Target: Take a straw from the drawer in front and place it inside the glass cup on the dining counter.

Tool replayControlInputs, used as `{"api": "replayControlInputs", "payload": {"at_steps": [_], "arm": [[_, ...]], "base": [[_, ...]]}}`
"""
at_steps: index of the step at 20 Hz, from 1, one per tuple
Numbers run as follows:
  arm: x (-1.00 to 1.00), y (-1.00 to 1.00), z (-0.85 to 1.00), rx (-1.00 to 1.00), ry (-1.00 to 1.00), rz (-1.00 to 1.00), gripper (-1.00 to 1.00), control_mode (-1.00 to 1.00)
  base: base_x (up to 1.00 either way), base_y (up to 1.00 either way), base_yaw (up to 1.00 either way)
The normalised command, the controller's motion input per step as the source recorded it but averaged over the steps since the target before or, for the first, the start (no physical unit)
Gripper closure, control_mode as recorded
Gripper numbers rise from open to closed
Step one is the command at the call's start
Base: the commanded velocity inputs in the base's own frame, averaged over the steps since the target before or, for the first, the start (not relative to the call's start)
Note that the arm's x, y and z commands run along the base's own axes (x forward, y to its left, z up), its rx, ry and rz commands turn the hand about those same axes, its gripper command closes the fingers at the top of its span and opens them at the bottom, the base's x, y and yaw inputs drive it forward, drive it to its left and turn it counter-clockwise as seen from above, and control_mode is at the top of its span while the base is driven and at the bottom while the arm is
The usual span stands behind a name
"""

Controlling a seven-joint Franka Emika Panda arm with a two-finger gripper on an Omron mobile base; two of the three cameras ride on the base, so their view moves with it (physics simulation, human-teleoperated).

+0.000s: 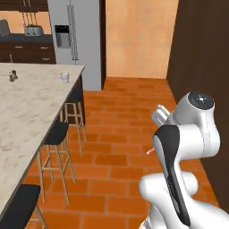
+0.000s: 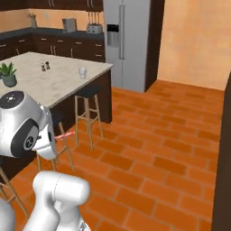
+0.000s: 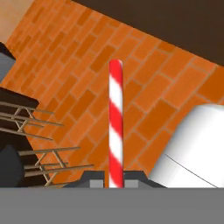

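My gripper (image 3: 116, 179) is shut on the straw (image 3: 116, 127), a thin red-and-white striped stick that rises straight up from between the fingertips in the hand view. A short pink end of the straw (image 1: 150, 151) pokes out beside my arm over the brick floor, and the straw (image 2: 66, 134) shows again next to my gripper. The glass cup (image 1: 65, 77) stands upright near the far corner of the dining counter (image 1: 27, 112). From the other side, the glass cup (image 2: 82, 72) sits close to the edge of the dining counter (image 2: 54, 85). The drawer is out of view.
Black-seated stools (image 1: 56, 134) line the counter's near side. Two small shakers (image 1: 13, 75) and a potted plant (image 2: 8, 74) stand on the marble top. A steel fridge (image 1: 76, 40) stands behind, and a dark wood wall (image 1: 201, 53) rises on the right. Open brick floor (image 2: 158, 149) lies between.
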Motion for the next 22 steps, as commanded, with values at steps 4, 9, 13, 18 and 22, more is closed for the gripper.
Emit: {"api": "replayControlInputs", "payload": {"at_steps": [4,9,13,18,22], "arm": [[0.0,0.0,0.0,0.0,0.0,0.0,1.0,1.0],[0.0,0.0,0.0,0.0,0.0,0.0,1.0,1.0],[0.0,0.0,0.0,0.0,0.0,0.0,1.0,1.0],[0.0,0.0,0.0,0.0,0.0,0.0,1.0,1.0],[0.0,0.0,0.0,0.0,0.0,0.0,1.0,1.0]], "base": [[1.0,-0.63,0.43],[1.0,-0.81,0.36],[1.0,-0.79,0.34],[1.0,-0.78,0.37],[1.0,-0.53,0.39]]}}
